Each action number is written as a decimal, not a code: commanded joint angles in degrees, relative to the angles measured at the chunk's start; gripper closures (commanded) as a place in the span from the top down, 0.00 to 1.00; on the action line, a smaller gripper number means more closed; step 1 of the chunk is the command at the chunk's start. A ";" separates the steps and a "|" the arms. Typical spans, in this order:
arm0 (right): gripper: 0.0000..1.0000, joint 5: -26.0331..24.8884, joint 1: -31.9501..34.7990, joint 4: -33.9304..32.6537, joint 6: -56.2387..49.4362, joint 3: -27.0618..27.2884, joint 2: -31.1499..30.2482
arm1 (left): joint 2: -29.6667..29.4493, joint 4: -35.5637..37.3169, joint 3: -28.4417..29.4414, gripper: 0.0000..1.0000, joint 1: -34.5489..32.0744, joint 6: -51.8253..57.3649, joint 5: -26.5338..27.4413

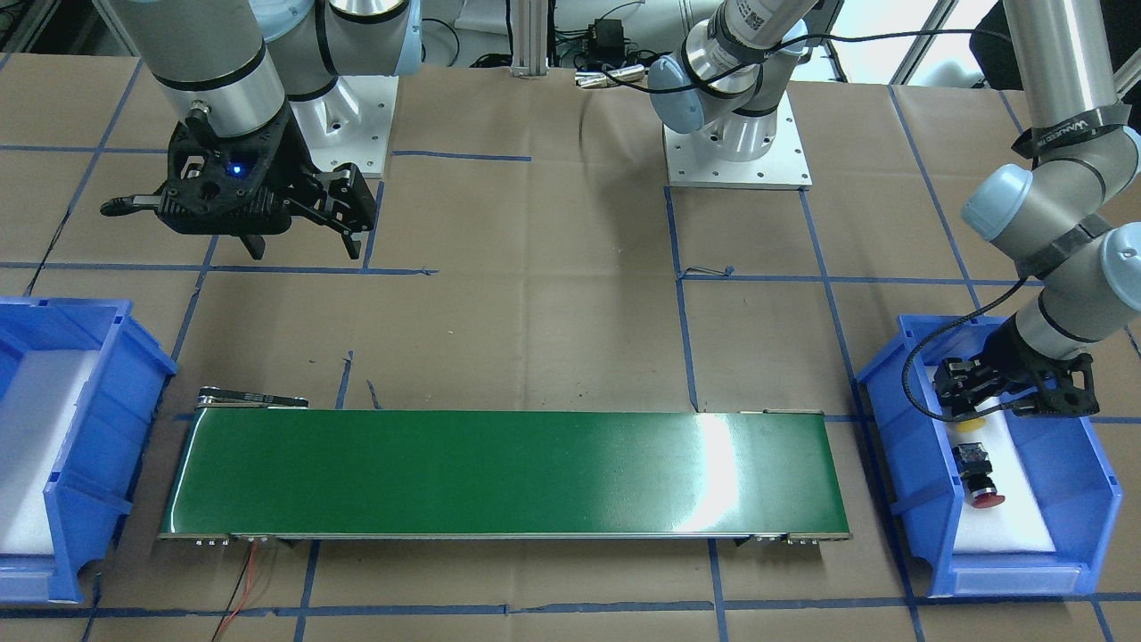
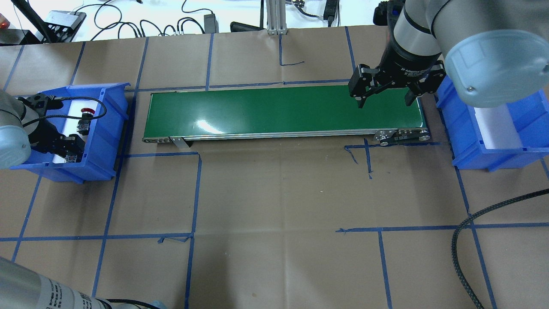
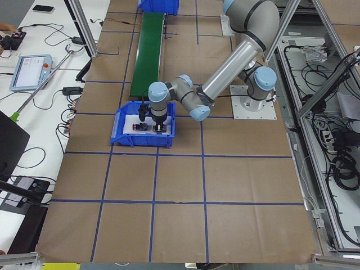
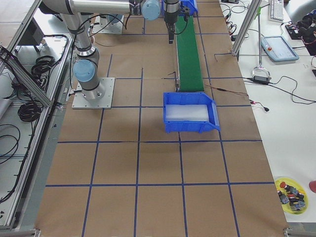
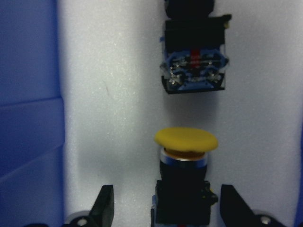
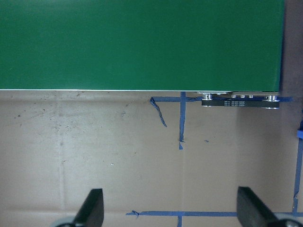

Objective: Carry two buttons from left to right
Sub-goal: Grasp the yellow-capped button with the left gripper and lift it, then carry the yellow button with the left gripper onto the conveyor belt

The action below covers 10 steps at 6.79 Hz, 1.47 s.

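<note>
Brown paper crossed with blue tape lines covers the table (image 2: 274, 193), and we see a long green belt (image 2: 279, 109) running across it between two blue bins. Both buttons lie on white foam (image 5: 109, 94) inside the bin (image 2: 103, 141) at the robot's left. The yellow button (image 5: 185, 142) lies on its side with its cap pointing away from the wrist camera. Just beyond it, apart from it and in line, lies the red button (image 1: 978, 473), its rear block turned toward the yellow cap. The left claw (image 5: 169, 208) is down in this bin, partly open, with one finger (image 5: 106, 205) on each side of the yellow button's black body and a gap on both sides, so it grips nothing. The right claw (image 2: 384, 103) hangs above the bare table on the robot's side of the right end of the belt, near the other bin (image 2: 467, 150). Its fingers (image 6: 93, 208) are spread wide and we see nothing between them.
</note>
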 commanded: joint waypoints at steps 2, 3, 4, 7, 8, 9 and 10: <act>1.00 0.00 0.00 0.00 0.00 0.09 0.00 | 0.23 -0.51 0.89 0.15 -0.35 -0.12 -0.08; 1.00 0.09 0.00 0.00 0.00 0.01 0.00 | 1.28 -0.69 1.51 0.10 -0.44 -0.12 -0.17; 1.00 0.09 0.00 0.00 0.00 0.01 0.00 | 2.59 -1.91 2.38 0.09 -0.62 -0.04 -0.78; 1.00 0.09 0.00 -0.09 -0.09 -0.17 0.09 | 6.03 -21.44 14.99 0.09 -0.71 0.49 -0.78; 1.00 0.00 0.00 0.00 -0.18 -0.08 0.00 | 5.86 -28.48 21.31 0.09 -2.10 0.49 -0.78; 1.00 0.09 0.00 0.00 -0.18 -0.08 0.09 | 5.60 -30.73 25.38 0.09 -5.07 0.06 -0.70; 1.00 0.00 0.00 0.00 -0.18 -0.08 0.09 | 4.99 -32.05 27.33 0.09 -7.71 -1.08 -0.69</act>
